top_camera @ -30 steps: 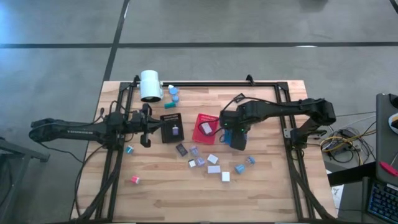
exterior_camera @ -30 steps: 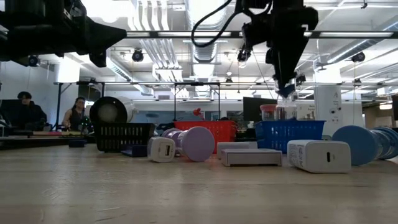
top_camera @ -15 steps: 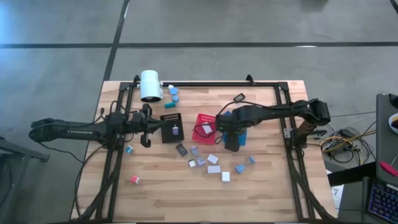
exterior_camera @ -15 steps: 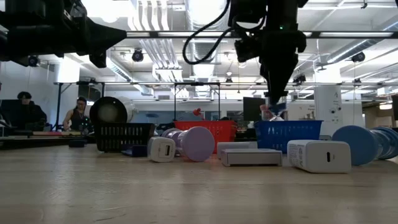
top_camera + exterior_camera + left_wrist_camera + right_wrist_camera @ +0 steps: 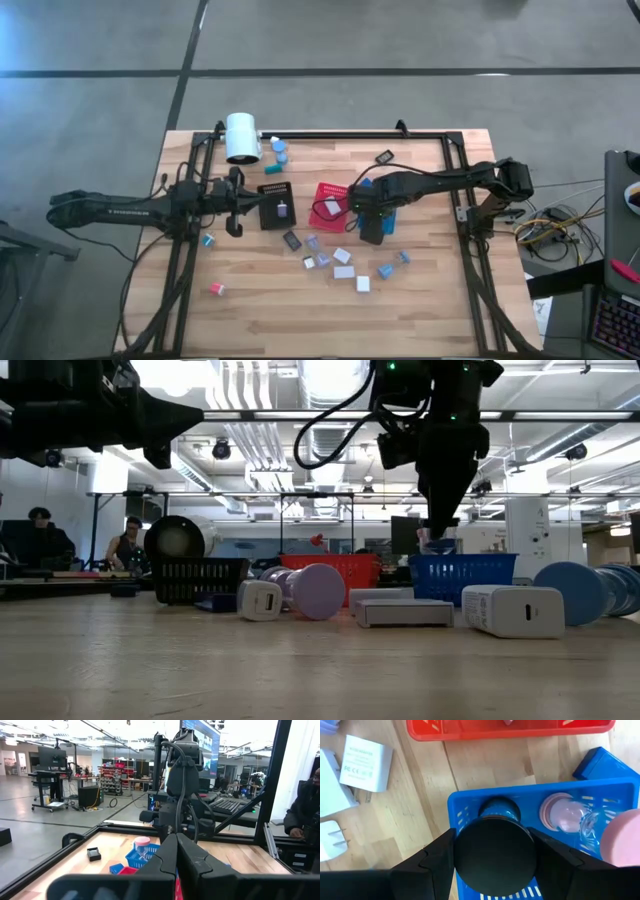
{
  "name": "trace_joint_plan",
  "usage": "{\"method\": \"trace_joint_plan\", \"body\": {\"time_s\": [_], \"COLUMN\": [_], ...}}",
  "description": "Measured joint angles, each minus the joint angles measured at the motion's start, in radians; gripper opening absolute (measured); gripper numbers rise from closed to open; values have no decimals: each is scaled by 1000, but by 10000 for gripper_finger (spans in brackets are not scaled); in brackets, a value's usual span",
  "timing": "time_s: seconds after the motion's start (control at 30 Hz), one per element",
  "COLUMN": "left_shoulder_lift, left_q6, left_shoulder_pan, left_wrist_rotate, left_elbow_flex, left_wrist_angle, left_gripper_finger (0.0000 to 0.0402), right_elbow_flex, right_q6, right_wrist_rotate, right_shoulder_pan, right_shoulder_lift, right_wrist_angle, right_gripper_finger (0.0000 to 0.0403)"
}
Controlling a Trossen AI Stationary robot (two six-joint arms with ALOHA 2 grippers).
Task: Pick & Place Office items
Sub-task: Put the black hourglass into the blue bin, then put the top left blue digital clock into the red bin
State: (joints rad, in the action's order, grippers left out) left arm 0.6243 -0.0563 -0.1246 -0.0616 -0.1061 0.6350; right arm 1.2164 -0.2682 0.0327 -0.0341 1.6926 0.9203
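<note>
- The right gripper [image 5: 495, 857] hangs directly over the blue tray [image 5: 465, 802], its fingers clamped on a dark round cap [image 5: 495, 851] that fills the gap between them.
- Inside the blue tray, the held sand timer's blue body shows just under its dark cap, with a pink cap on a clear stem [image 5: 565, 815] beside it in the same tray.
- From above, the right gripper [image 5: 372, 222] sits over the tray just beside the red tray [image 5: 328, 202], which holds 1 white block.
- From table height, the right gripper [image 5: 440, 520] points straight down at the blue tray [image 5: 465, 575], its tips close above the rim.
- The step in hand looks like the placing half of a pick-and-place: the timer is carried and positioned, not yet let go.
- The next move likely calls for a short descent and an opening of the fingers so the timer drops inside the walls, clear of the 1 piece already there.
- The left gripper [image 5: 176, 865] waits with fingers pressed together, empty, at the table's left side near the black tray [image 5: 277, 203].
- Loose office items remain on the wooden table [image 5: 260, 300]: white and lavender blocks [image 5: 343, 262] in a cluster near the centre, a pink cap [image 5: 216, 289] well apart toward the front left, and blue caps [image 5: 279, 150] by the white cylinder [image 5: 241, 136].
</note>
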Motion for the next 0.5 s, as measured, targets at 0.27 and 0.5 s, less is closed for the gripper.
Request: {"method": "trace_joint_plan", "body": {"time_s": [0.27, 0.5], "left_shoulder_lift": [0, 0], "left_q6": [0, 0], "left_shoulder_pan": [0, 0], "left_wrist_rotate": [0, 0], "left_elbow_flex": [0, 0], "left_wrist_angle": [0, 0], "left_gripper_finger": [7, 7], "right_elbow_flex": [-3, 2], "right_q6": [3, 5], "right_wrist_rotate": [10, 28], "right_shoulder_pan": [2, 1], "right_shoulder_lift": [-3, -61], "right_wrist_angle": [4, 18], "right_gripper_finger": [251, 288]}}
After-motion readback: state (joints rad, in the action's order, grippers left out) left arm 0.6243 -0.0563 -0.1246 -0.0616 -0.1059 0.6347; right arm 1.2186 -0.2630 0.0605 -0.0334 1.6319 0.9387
